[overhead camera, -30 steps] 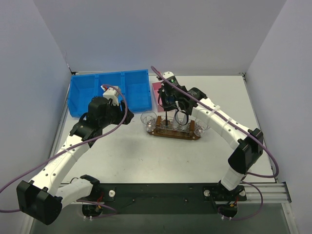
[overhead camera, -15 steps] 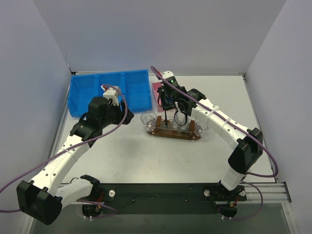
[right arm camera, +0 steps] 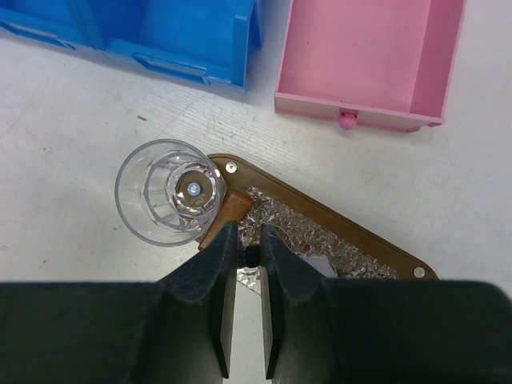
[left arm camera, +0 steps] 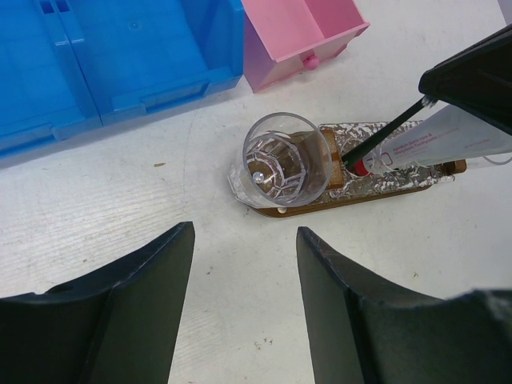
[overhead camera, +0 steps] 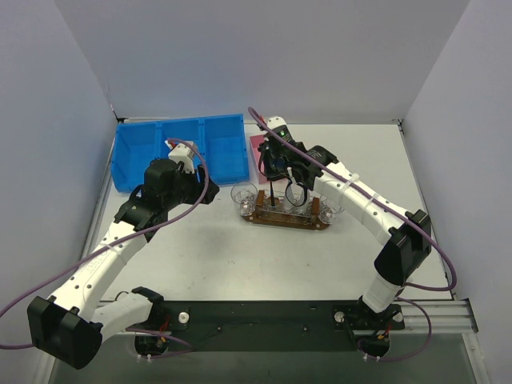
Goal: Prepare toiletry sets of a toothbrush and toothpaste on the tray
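Observation:
The dark wood tray [overhead camera: 268, 220] lies mid-table with a foil lining [left arm camera: 376, 182]. A clear cup [left arm camera: 286, 164] stands at its left end [right arm camera: 170, 192], and another cup [overhead camera: 330, 210] at its right end. My right gripper [right arm camera: 249, 230] hangs over the tray's left part [overhead camera: 277, 166]. It is shut on a thin black toothbrush [left arm camera: 388, 132] that stands nearly upright, lower end on the foil. A white toothpaste tube [left arm camera: 448, 138] stands upright, cap down, on the tray beside it. My left gripper [left arm camera: 245, 234] is open and empty, above the table left of the tray [overhead camera: 194, 188].
A blue compartmented bin [overhead camera: 180, 152] stands at the back left. A pink square box [right arm camera: 368, 56] sits open just behind the tray [left arm camera: 300, 36]. White walls close in the table on three sides.
The right gripper has shifted very slightly over the tray with the toothbrush in it. The left arm has not moved.

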Controlling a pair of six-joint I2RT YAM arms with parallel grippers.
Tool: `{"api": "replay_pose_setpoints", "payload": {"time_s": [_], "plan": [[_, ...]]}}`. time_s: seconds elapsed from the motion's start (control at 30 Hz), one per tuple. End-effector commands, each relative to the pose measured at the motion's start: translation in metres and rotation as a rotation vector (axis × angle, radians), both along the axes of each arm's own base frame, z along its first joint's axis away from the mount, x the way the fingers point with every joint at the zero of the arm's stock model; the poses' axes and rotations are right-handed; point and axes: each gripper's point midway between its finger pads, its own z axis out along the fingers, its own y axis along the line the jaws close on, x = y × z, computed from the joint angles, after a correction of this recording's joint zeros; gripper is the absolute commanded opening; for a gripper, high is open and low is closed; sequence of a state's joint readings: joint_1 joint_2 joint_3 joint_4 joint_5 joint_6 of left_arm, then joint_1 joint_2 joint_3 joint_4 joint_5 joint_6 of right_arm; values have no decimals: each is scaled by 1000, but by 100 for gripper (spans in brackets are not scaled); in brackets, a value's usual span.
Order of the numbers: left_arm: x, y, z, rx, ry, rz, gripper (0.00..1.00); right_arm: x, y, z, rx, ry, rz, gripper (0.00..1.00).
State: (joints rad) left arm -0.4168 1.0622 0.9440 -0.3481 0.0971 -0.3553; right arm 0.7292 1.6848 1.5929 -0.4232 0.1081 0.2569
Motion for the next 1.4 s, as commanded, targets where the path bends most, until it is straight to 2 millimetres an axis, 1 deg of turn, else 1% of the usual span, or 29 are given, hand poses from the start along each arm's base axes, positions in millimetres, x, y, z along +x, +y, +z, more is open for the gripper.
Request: {"api": "replay_pose_setpoints", "payload": {"time_s": [0.0, 0.17, 0.37, 0.63, 0.83, 1.03, 1.23, 1.37], "plan": [[4, 1, 18, -27, -60, 8, 64, -5, 2, 6, 26, -5, -3, 0], [3, 1, 17, -26, -57, 6, 64, -5, 3, 4, 32, 1, -15, 0], [4, 1, 18, -28, -60, 5, 64, -1, -4, 10, 37, -21, -70, 0], [3, 1, 17, -27, -59, 3, 64, 0, -8, 8, 32, -22, -93, 0], [3, 0, 17, -29, -59, 2, 64, 1, -8, 19, 60, -26, -121, 0], [3, 1, 18, -30, -62, 4, 64, -3, -9, 27, 69, -14, -127, 0], [3, 1, 16, -30, -59, 2, 64, -12, -14, 22, 51, 17, -122, 0], [3, 0, 17, -32, -59, 0, 64, -14, -17, 19, 41, 16, -129, 0]]}}
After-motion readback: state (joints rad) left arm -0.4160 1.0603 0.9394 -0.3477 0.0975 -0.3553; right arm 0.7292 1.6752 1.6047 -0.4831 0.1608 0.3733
